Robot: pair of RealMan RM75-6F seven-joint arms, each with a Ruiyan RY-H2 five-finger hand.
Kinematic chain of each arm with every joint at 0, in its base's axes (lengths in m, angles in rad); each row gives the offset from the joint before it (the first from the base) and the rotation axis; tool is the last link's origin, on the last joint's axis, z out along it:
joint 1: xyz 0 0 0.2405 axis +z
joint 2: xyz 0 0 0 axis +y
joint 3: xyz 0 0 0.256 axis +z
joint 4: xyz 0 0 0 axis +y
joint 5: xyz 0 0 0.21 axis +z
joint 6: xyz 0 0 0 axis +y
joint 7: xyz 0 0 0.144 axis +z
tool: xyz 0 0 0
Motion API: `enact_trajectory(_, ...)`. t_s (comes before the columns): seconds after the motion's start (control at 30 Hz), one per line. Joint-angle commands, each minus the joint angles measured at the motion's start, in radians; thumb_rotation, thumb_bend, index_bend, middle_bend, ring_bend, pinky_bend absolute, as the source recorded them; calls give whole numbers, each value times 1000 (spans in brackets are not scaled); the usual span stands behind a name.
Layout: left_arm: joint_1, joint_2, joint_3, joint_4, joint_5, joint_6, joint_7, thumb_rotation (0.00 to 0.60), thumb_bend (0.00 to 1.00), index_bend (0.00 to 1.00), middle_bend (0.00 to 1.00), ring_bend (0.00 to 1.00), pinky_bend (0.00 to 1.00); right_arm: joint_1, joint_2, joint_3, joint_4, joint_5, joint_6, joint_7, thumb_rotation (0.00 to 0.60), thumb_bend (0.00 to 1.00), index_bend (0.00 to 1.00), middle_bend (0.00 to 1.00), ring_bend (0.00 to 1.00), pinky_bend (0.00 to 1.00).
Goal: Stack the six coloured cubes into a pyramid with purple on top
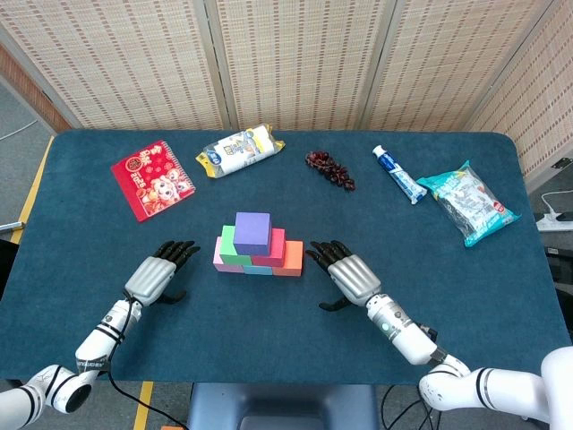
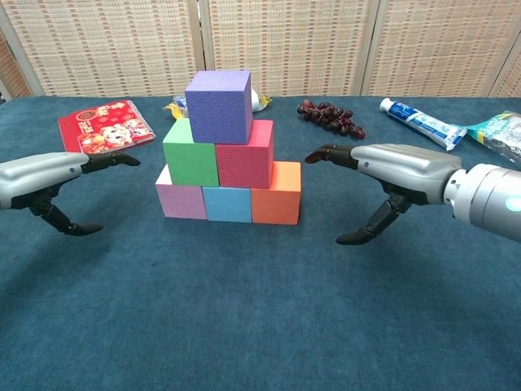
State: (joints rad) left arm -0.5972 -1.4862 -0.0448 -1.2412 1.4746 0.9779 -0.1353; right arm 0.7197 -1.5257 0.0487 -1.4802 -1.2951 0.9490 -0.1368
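A pyramid of cubes stands mid-table. Its bottom row is a pink cube (image 2: pixel 181 201), a light blue cube (image 2: pixel 227 204) and an orange cube (image 2: pixel 276 194). On them sit a green cube (image 2: pixel 190 153) and a red cube (image 2: pixel 244 155). The purple cube (image 2: pixel 218 106) (image 1: pixel 252 232) sits on top. My left hand (image 1: pixel 159 273) (image 2: pixel 45 177) hovers just left of the stack, fingers spread, holding nothing. My right hand (image 1: pixel 345 271) (image 2: pixel 391 171) hovers just right of it, also spread and holding nothing. Neither hand touches a cube.
Along the far side lie a red booklet (image 1: pixel 152 177), a snack packet (image 1: pixel 239 150), a bunch of dark grapes (image 1: pixel 330 168), a toothpaste tube (image 1: pixel 398 174) and a teal packet (image 1: pixel 467 202). The blue tablecloth (image 1: pixel 269 340) covers the table.
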Motion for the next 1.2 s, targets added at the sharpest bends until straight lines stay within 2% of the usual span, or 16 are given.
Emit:
enact_trajectory(0.03, -4, -3, -1, 1, -1, -3, 1, 600, 318, 0, 0, 0, 0, 2, -10, 10, 8, 10, -7, -11, 549, 270, 0, 0, 0, 0)
enact_trajectory(0.67, -34, -21, -6, 6, -8, -19, 4, 600, 319, 0, 0, 0, 0, 24, -56, 70, 16, 94, -53, -85, 556, 271, 0, 0, 0, 0)
enact_trajectory(1.2, -51, -31, -5, 12, -9, -30, 6, 600, 319, 0, 0, 0, 0, 42, -71, 86, 11, 122, -72, -117, 555, 271, 0, 0, 0, 0)
